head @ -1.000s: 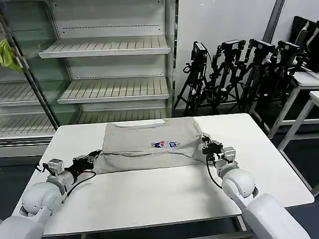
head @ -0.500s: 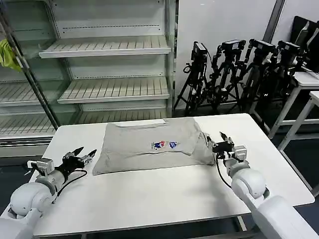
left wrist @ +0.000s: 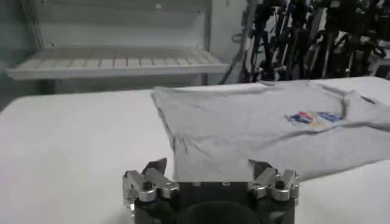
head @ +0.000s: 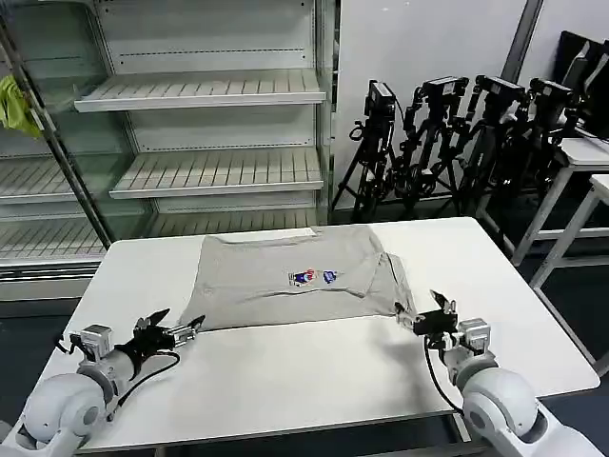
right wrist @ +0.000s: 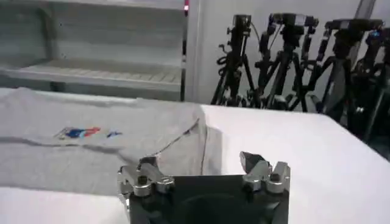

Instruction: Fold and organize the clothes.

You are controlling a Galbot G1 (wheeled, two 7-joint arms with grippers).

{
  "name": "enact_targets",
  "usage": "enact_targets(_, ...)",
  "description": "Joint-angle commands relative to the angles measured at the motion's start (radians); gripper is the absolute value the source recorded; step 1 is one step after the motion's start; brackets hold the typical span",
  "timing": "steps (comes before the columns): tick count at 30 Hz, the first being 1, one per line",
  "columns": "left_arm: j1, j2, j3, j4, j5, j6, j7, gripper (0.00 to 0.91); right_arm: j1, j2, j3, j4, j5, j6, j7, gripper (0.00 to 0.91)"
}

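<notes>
White tabletop (head: 314, 371) carries our light grey T-shirt (head: 285, 281), lying flat toward the far middle, with empty shelving (head: 205, 90) and a row of tripods (head: 457, 143) behind. Its long axis runs left to right across our front; the collar edge lies along the far side and the small chest print (head: 314, 277) faces up. Our left tool (head: 176, 328) rests at the shirt's near left corner, prongs spread, gripping nothing. Our right tool (head: 428, 319) sits just beside the near right corner, likewise spread and empty.
</notes>
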State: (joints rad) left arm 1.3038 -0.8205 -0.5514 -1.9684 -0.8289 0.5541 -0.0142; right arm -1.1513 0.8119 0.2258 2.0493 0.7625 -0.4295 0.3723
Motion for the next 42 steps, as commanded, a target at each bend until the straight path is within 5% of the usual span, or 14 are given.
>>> enact_targets(1,0.002,-0.015,0.031,0.011,-0.005,0.017,-0.002,0.907,-0.041,0.02,0.003,0.002,0.006,-0.012,0.007,0.907)
enact_targets(20,-0.043,-0.035,0.068,0.091,0.038,-0.006,0.03,0.907,0.049,0.113,-0.047,-0.169,-0.071,0.024,-0.037,0.907)
enact_targets(22,-0.041,-0.033,0.064,0.091,0.04,-0.007,0.032,0.907,0.052,0.115,-0.049,-0.174,-0.074,0.025,-0.04,0.725)
enact_targets(24,-0.04,-0.033,0.062,0.09,0.04,-0.008,0.033,0.826,0.053,0.117,-0.05,-0.178,-0.076,0.027,-0.045,0.625)
enact_targets(25,-0.04,-0.032,0.062,0.09,0.04,-0.009,0.033,0.675,0.053,0.118,-0.05,-0.178,-0.077,0.028,-0.047,0.504)
enact_targets(26,-0.04,-0.033,0.062,0.09,0.042,-0.01,0.035,0.363,0.051,0.118,-0.05,-0.178,-0.079,0.029,-0.05,0.383)
enact_targets(27,-0.04,-0.033,0.063,0.09,0.042,-0.011,0.037,0.363,0.049,0.118,-0.05,-0.177,-0.079,0.03,-0.052,0.302)
enact_targets(28,-0.039,-0.033,0.063,0.09,0.043,-0.012,0.039,0.171,0.046,0.119,-0.049,-0.176,-0.08,0.031,-0.053,0.101)
enact_targets(30,-0.039,-0.033,0.064,0.089,0.046,-0.014,0.042,0.161,0.041,0.119,-0.049,-0.175,-0.083,0.034,-0.056,0.0)
enact_targets(36,-0.037,-0.033,0.067,0.091,0.055,-0.023,0.053,0.06,0.032,0.12,-0.045,-0.172,-0.088,0.037,-0.06,0.0)
enact_targets(42,-0.033,-0.031,0.065,0.094,0.061,-0.03,0.058,0.05,0.027,0.12,-0.044,-0.17,-0.094,0.042,-0.064,0.0)
